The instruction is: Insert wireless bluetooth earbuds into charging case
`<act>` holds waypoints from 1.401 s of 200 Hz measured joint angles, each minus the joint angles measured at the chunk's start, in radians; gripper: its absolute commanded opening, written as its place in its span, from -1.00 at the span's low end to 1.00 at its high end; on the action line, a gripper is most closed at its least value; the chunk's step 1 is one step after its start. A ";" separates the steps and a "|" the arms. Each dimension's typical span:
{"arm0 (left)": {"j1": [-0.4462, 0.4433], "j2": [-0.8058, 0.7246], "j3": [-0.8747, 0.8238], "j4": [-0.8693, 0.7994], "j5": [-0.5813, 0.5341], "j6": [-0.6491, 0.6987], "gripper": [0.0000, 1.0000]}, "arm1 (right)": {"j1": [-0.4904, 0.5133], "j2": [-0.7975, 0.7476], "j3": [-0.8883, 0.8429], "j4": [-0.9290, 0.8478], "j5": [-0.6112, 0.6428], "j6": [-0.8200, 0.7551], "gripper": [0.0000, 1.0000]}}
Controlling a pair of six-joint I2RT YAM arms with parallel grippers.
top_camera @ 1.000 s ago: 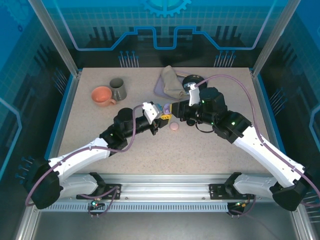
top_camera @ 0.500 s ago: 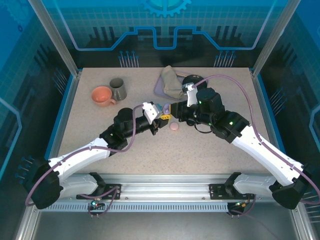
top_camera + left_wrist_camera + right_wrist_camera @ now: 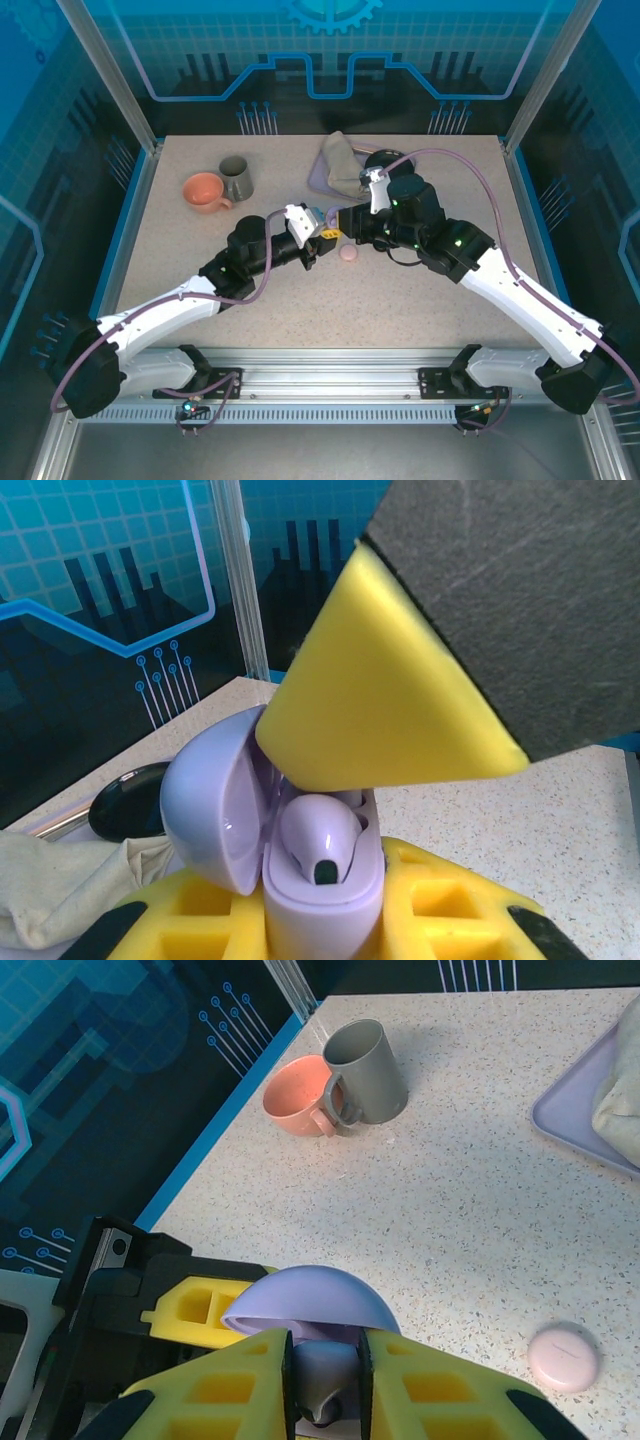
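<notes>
Left wrist view: at 6 o'clock the left end effector [image 3: 320,935] grips the open lilac case [image 3: 215,805]. The right end effector [image 3: 325,1400] pinches a lilac earbud [image 3: 322,1375] at its mouth. This looks like insertion; next, seat it and release.

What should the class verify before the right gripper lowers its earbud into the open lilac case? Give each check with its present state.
1. Lilac case lid swung open: ok.
2. Left gripper clamps the case body: ok.
3. First earbud seated in its socket: ok.
4. Right gripper pinches the second earbud: ok.
5. Free socket unobstructed: cannot tell, the right gripper's finger covers it.
6. Pink case lies apart on the table: ok.
</notes>
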 measured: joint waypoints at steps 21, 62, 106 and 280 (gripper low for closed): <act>0.000 0.000 0.000 0.000 0.000 0.000 -1.00 | 0.000 0.001 0.002 -0.006 -0.001 0.000 -0.44; 0.000 0.000 0.000 0.000 0.000 0.000 -1.00 | 0.000 0.004 0.014 -0.017 -0.005 -0.008 -0.19; 0.000 0.000 0.000 0.000 0.000 0.000 -1.00 | -0.003 -0.001 0.040 -0.040 -0.002 -0.028 0.25; 0.000 -0.047 0.000 -0.001 0.136 0.084 -1.00 | -0.349 0.066 0.092 -0.158 -0.888 -0.256 0.96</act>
